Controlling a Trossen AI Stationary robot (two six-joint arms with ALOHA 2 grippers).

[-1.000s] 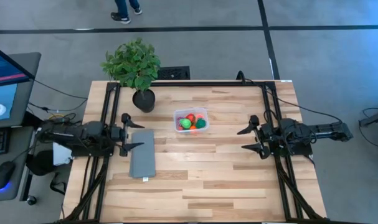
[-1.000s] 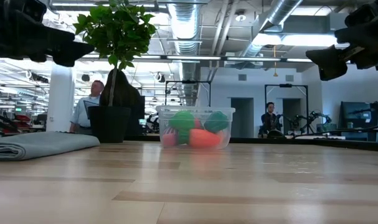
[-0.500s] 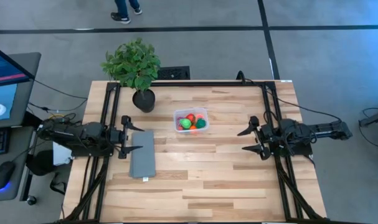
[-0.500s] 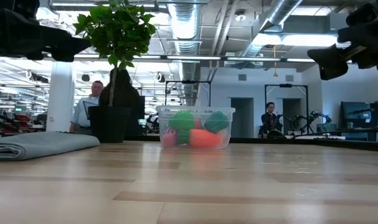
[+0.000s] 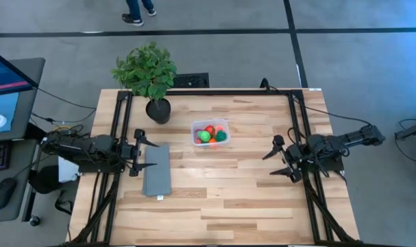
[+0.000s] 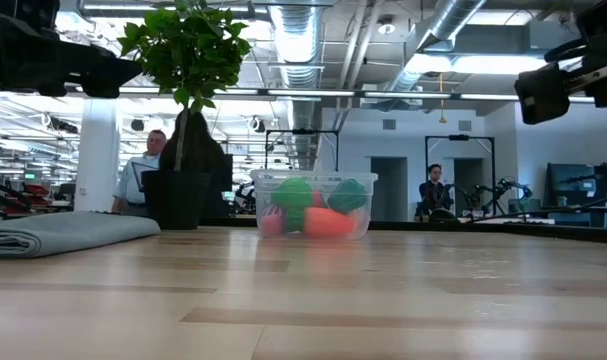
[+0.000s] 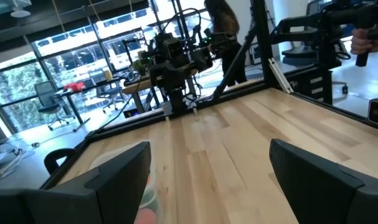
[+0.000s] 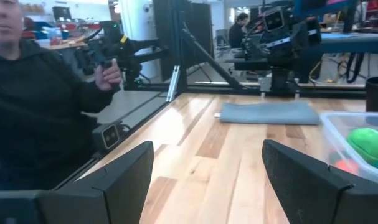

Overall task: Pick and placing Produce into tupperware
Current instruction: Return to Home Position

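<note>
The clear tupperware tub point(image 5: 210, 132) stands on the table's far middle, with several toy fruits in it: green point(image 5: 205, 136), red and orange ones. In the low view the tub point(image 6: 314, 205) shows green, orange and pink pieces through its wall. My left gripper point(image 5: 135, 151) hangs open at the table's left side, above the grey slab's left edge. My right gripper point(image 5: 282, 158) hangs open at the table's right side. Both are empty. The right wrist view shows the tub's corner point(image 8: 360, 149) with a green fruit point(image 8: 368, 140).
A flat grey folded slab point(image 5: 157, 169) lies on the left half of the table. A potted leafy plant point(image 5: 148, 77) stands at the far left corner. Black frame rails run along both sides. A person in dark clothing point(image 8: 33, 118) sits near the table in the right wrist view.
My right gripper has drawn a little toward the table's near edge and turned slightly, staying open. My left gripper has drawn slightly toward the table's near edge. The tub and fruits have kept still.
</note>
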